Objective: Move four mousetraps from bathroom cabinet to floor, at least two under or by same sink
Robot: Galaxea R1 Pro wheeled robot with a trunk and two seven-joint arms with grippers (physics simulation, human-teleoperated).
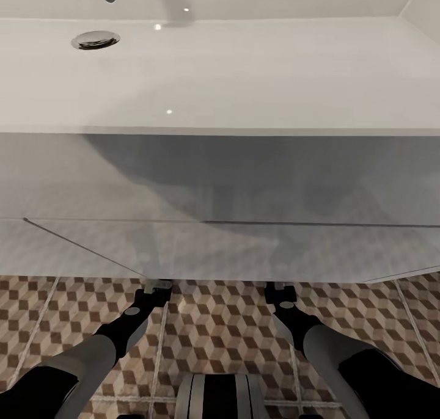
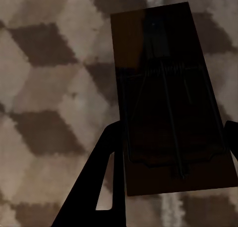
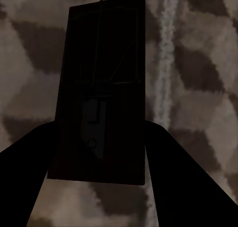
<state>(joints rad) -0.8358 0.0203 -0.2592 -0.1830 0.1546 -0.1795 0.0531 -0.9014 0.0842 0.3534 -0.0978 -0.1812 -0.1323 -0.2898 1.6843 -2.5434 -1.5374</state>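
Note:
A mousetrap (image 2: 163,83), a dark shaded board with a metal spring and bar, sits between the fingers of my left gripper (image 2: 173,127), which is shut on its sides. My right gripper (image 3: 99,132) is shut on a second mousetrap (image 3: 104,63). Both traps hang close over the cube-patterned bathroom floor (image 1: 226,333), in deep shadow. In the head view both forearms reach forward under the white vanity (image 1: 244,181), which hides the hands. The sink (image 1: 256,71) lies on top of it.
The sink's chrome drain (image 1: 95,39) is at the far left. The vanity's lower front edge (image 1: 244,272) overhangs the wrists. A pale grout line (image 3: 166,63) runs beside the right trap. My base (image 1: 220,397) shows at the bottom between the arms.

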